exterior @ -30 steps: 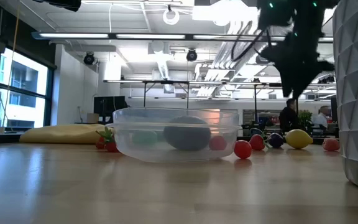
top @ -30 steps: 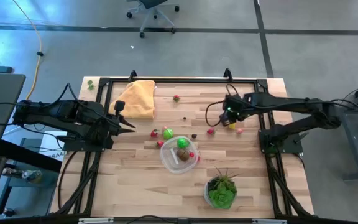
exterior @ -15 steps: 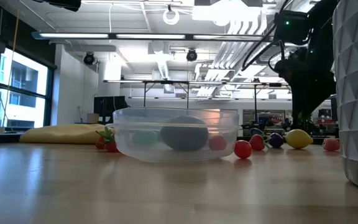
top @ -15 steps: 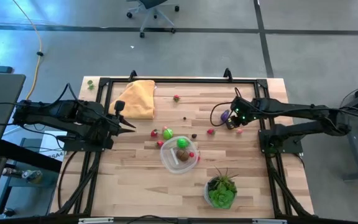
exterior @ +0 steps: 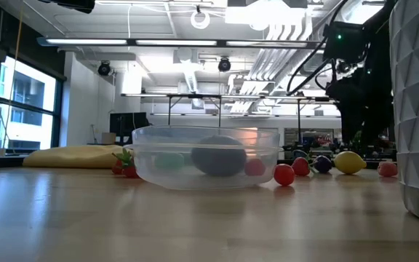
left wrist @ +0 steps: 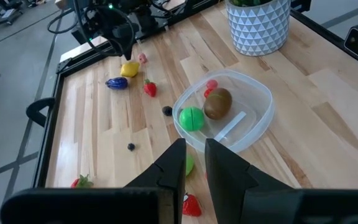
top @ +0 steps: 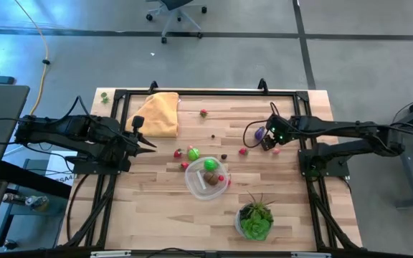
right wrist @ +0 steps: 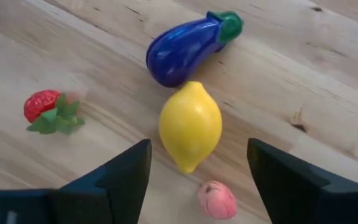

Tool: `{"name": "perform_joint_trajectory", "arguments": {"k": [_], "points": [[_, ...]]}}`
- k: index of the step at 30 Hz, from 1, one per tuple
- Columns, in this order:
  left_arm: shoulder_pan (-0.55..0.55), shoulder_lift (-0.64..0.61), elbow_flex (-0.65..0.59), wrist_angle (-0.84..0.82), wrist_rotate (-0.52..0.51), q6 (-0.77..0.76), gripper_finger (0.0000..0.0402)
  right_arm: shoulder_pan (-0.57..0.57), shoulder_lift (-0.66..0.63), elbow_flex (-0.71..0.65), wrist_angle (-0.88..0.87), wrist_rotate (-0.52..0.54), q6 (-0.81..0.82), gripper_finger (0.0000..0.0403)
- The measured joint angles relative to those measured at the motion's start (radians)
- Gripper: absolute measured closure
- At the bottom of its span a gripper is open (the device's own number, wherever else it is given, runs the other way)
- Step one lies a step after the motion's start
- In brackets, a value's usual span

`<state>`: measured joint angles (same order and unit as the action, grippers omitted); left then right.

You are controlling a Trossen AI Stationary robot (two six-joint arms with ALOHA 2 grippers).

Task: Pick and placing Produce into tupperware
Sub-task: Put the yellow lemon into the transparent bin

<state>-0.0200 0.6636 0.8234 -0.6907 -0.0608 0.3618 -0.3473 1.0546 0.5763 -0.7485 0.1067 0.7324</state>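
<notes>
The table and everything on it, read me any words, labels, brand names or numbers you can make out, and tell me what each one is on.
None can be read.
The plant pot carries only a triangle pattern, no lettering.
The clear container, the yellow cloth and the toy lemon are unmarked.
Nothing legible shows in the room behind the table in the low view.

Both arms were matte black, built of slender tubular links joined by blocky housings. Thin black cables looped along the right arm near its wrist, where small green indicator lights glowed. The right gripper (right wrist: 194, 168) ended in two broad, flat, dark fingers (right wrist: 120, 177) with angled inner faces. The left gripper (left wrist: 194, 163) carried two narrow, tapered black fingers (left wrist: 173, 165) set on a wide dark crossbar.
</notes>
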Motion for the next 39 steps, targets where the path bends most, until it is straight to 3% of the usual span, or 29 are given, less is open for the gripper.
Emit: {"name": "perform_joint_trajectory", "arguments": {"k": [16,39], "points": [[0.000,0.000,0.000,0.000,0.000,0.000,0.0350,0.000,0.004,-0.069,0.147,0.021,-0.021,0.0139],[0.000,0.000,0.000,0.000,0.000,0.000,0.0350,0.000,0.236,-0.069,0.259,-0.028,-0.035,0.0139]]}}
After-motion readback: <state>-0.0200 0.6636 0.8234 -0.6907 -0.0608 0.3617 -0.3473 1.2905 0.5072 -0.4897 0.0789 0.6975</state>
